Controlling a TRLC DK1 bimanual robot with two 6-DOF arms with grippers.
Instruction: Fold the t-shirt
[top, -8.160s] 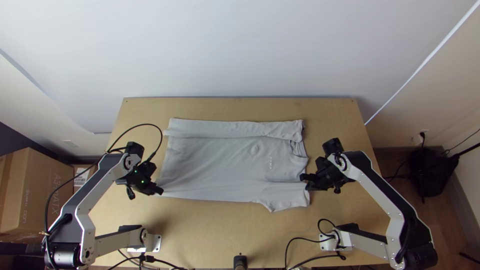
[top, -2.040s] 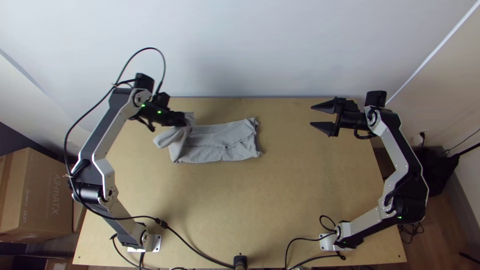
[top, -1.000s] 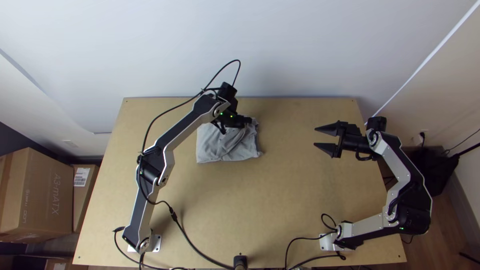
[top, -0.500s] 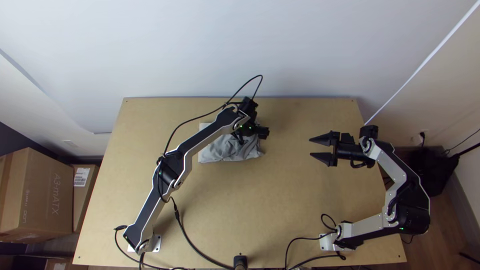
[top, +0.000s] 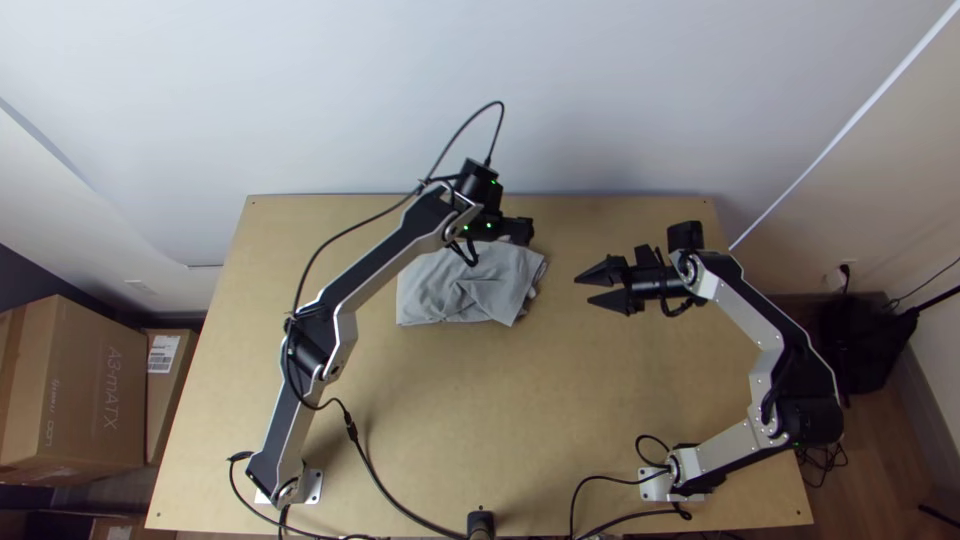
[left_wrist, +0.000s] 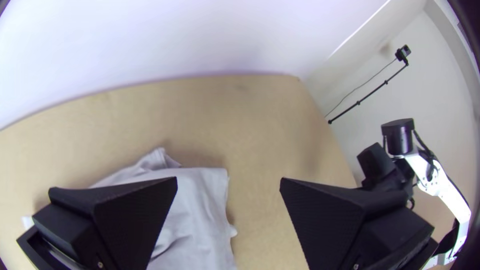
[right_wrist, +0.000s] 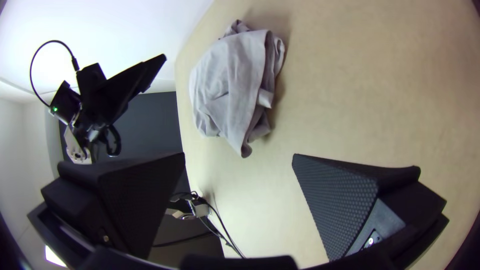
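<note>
The T-shirt (top: 440, 295) lies folded into a small, wrinkled bundle on the light wooden tabletop (top: 580, 420), in its far half and a little left of the middle. Its upper layer slants across the bundle to a pointed corner on the near right, and other layers peek out loosely along the right edge. The left claw (top: 522, 232) is at the far edge of the shirt; in the left wrist view it (left_wrist: 229, 177) is spread wide, one finger over the grey cloth and the other over bare wood, with nothing gripped. The right claw (top: 582, 288) is to the right of the shirt, apart from it and pointing towards it, and the right wrist view shows it (right_wrist: 239, 154) wide too, holding nothing. A large cardboard box (top: 75, 385) stands left of the tabletop, with a smaller box (top: 168, 385) beside it.
</note>
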